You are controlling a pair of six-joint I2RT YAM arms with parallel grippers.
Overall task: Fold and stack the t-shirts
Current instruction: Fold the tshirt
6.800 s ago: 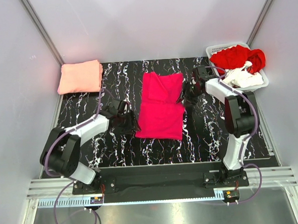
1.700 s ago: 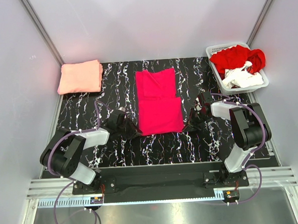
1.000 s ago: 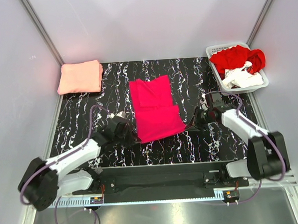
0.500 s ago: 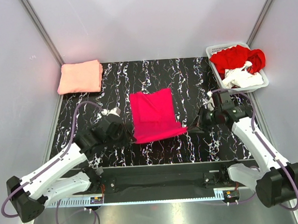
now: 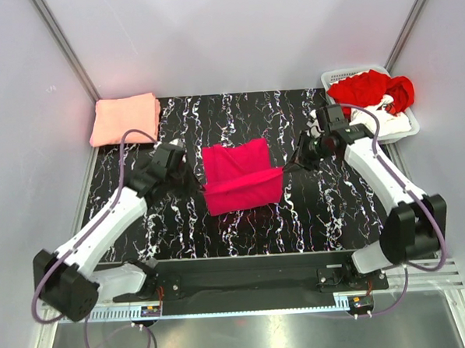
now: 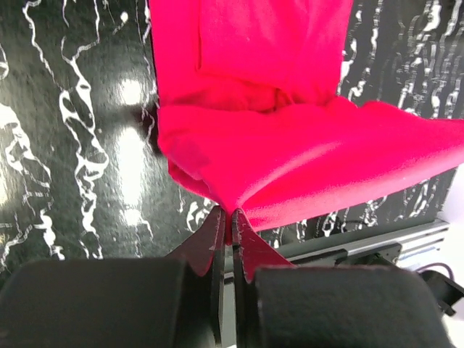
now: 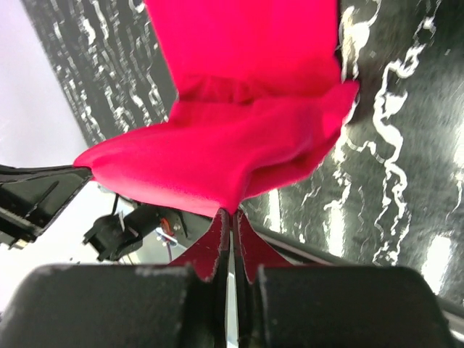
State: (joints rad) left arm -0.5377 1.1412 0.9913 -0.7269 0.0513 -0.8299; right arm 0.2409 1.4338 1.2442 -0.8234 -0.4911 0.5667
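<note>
Left tool [image 6: 228,223] and right tool [image 7: 230,217] are each pinched tight on a corner of the magenta tee [image 5: 240,177], its soft cloth raised and doubled over mid-bench [image 5: 328,208]. The salmon tee [image 5: 125,119] lies folded square far left; the red tee [image 5: 367,89] and white tee [image 5: 386,121] sit crumpled in the slatted basket [image 5: 330,78].

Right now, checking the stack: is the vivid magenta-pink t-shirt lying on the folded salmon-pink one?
No, the magenta-pink t-shirt sits centrally, apart from the salmon-pink t-shirt.
</note>
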